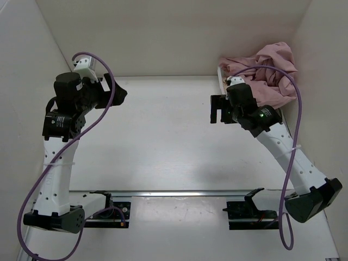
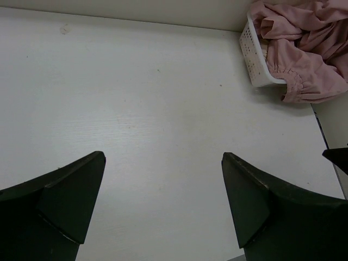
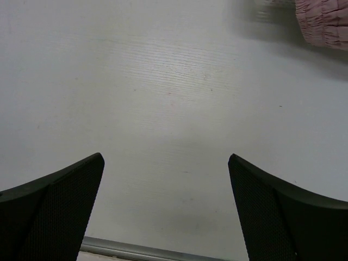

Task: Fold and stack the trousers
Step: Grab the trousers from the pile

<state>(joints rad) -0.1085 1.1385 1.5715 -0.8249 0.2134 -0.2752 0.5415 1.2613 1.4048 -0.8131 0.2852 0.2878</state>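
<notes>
The dusty-pink trousers (image 1: 270, 73) lie crumpled in a heap in a white perforated basket (image 1: 222, 76) at the back right corner. They also show in the left wrist view (image 2: 304, 49), spilling over the basket (image 2: 253, 51), and their gathered waist shows at the top right of the right wrist view (image 3: 323, 19). My left gripper (image 1: 117, 93) is open and empty above the back left of the table (image 2: 163, 185). My right gripper (image 1: 218, 109) is open and empty, hovering just left of and in front of the basket (image 3: 166, 185).
White walls close the table in at the left (image 1: 22, 81), back and right. A metal rail (image 1: 179, 193) runs across the near edge by the arm bases. Purple cables (image 1: 109, 81) loop off both arms.
</notes>
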